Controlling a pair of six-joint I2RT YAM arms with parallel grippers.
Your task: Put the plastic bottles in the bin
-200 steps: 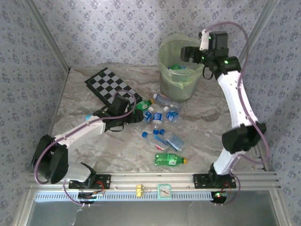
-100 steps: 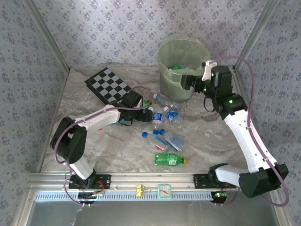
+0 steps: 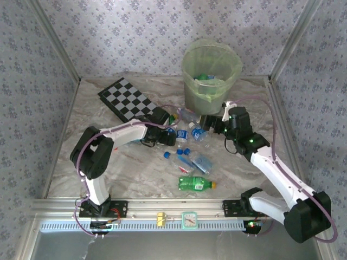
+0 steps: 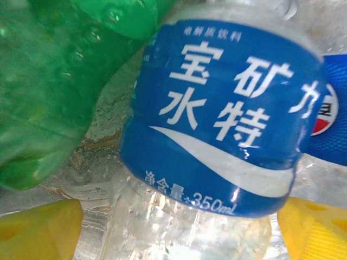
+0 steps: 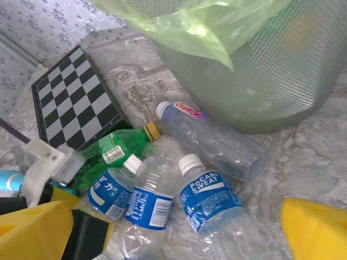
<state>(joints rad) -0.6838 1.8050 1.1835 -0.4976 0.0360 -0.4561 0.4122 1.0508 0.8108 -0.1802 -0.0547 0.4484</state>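
Beside the checkered board [image 3: 126, 98] on a marble-patterned table [image 3: 108, 168], the left gripper [image 3: 167, 135] stands astride a clear bottle with a blue label [image 4: 222, 124]. Its yellow pads [image 4: 38, 230] sit wide to either side, with a gap showing beside 1 of them, so there is no squeeze yet. A green bottle [image 4: 54, 81] lies close against the clear one. The right gripper [image 3: 209, 122] hangs wide open and empty over a Pocari Sweat bottle [image 5: 209, 200] just in front of the bin [image 3: 206, 100], where a few bottles already lie. More plastic bottles [image 3: 201, 162] are scattered near the table's middle, with 1 green one [image 3: 196, 184] apart toward the front. Thin-walled and seemingly empty, these bottles look light, slick and apt to buckle or roll. A hold across the labelled mid-body, where the wall runs straightest, seems safer than the tapered neck or the cap.
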